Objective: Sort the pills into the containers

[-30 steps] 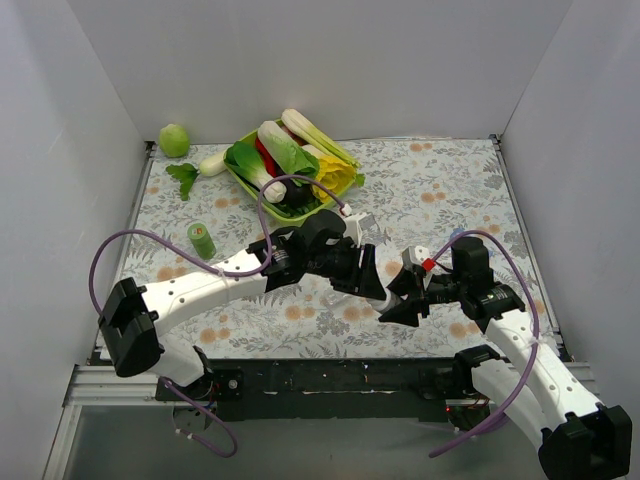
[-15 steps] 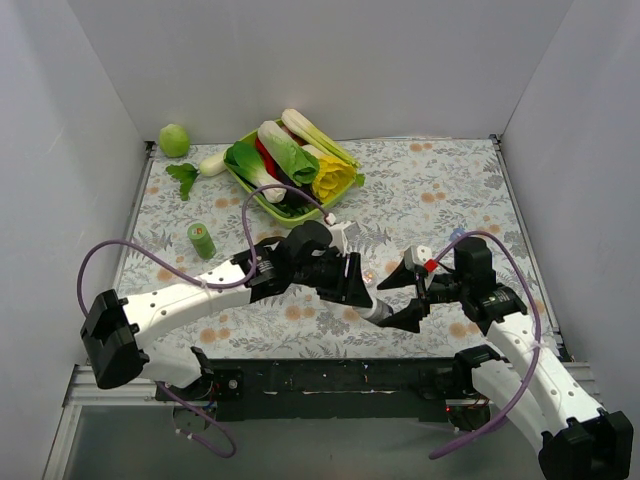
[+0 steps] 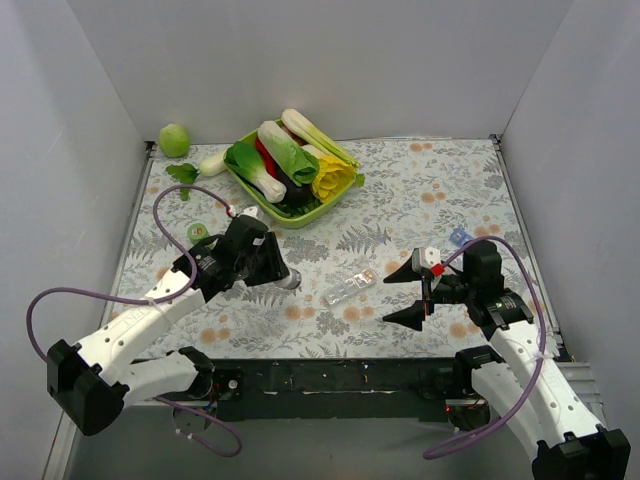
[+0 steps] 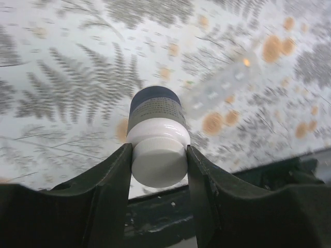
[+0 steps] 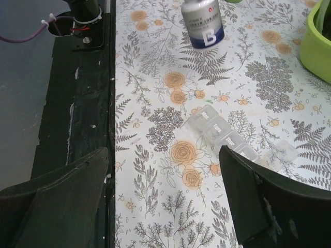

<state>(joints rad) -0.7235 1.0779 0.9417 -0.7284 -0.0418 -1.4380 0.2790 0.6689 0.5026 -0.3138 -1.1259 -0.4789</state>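
Two robot arms work over a floral-covered table (image 3: 440,190). The task looks well under way. The clear organiser (image 3: 349,287) lies on the table between the arms with orange pills visible in its right end compartment, and the bottle (image 4: 155,116) has its white cap on. Opening it and sharing out some pills is already done. The left arm reaches forward over the table's left half. The left claw (image 3: 272,272) is clamped on the bottle near the cap, base pointing at the table, just left of the organiser. The right arm is bent low, and the right claw (image 3: 392,298) is spread wide and empty, aimed at the organiser. A green tray (image 5: 320,46) of vegetables sits behind.
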